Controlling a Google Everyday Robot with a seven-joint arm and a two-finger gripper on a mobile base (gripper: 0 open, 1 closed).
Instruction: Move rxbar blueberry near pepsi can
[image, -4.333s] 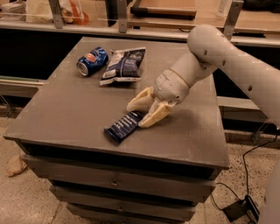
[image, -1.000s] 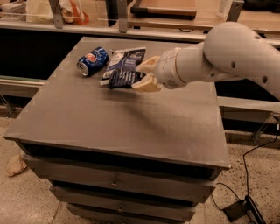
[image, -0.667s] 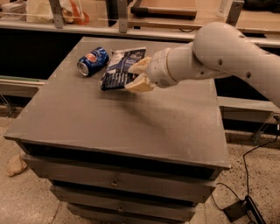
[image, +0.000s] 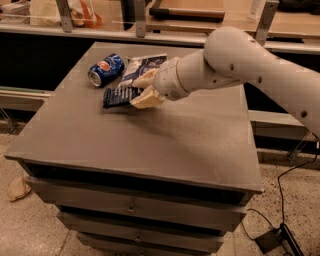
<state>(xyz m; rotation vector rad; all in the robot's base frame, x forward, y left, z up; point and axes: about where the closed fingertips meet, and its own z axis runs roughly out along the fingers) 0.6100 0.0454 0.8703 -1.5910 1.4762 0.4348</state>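
The rxbar blueberry (image: 116, 97) is a slim dark navy bar with white text, held at its right end by my gripper (image: 141, 90), low over the grey table (image: 165, 140). The gripper's cream fingers (image: 144, 100) are shut on the bar. The pepsi can (image: 105, 69) lies on its side at the table's back left, a short way up and left of the bar. My white arm reaches in from the right.
A blue-and-white chip bag (image: 142, 65) lies just behind the gripper, right of the can. Shelving with bags stands behind the table. Drawers are below the tabletop. A cable runs on the floor at the right.
The gripper has carried the bar from the table's middle front up and left, and in the last second further left and down toward the can.
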